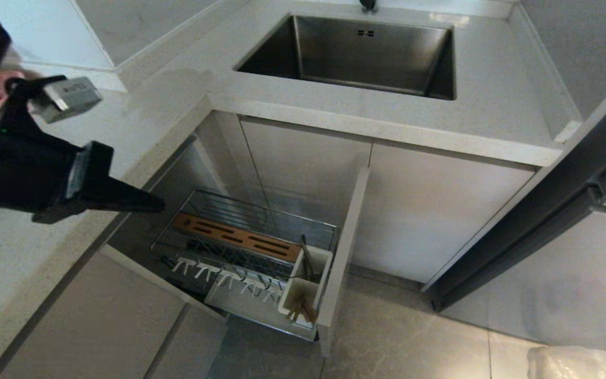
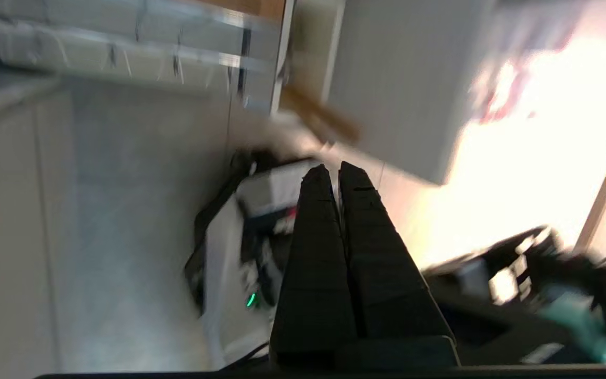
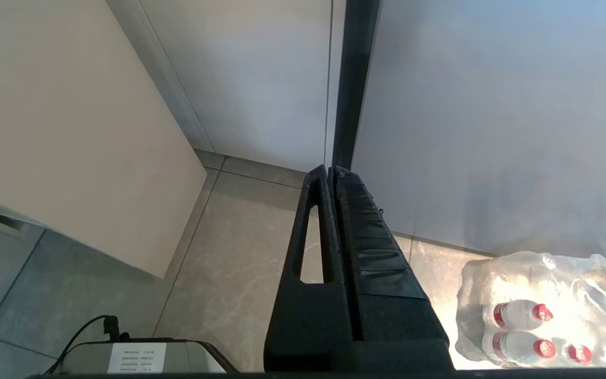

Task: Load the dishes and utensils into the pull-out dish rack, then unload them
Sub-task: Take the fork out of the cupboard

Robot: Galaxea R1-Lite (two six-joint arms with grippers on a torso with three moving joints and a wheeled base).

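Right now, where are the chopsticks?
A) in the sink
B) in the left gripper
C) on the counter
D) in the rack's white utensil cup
D: the chopsticks stand in the white utensil cup at the front of the rack; the left gripper is shut and empty.

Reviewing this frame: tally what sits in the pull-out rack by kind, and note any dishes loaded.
In the pull-out dish rack:
Wooden chopsticks, in the white utensil cup: 2
Slim metal utensil, in the cup's other compartment: 1
Dishes: 0
Total: 3

Pale speckled countertop point(image 1: 334, 113) around a steel sink point(image 1: 366, 58) — grey tiled floor point(image 1: 413, 337) below.
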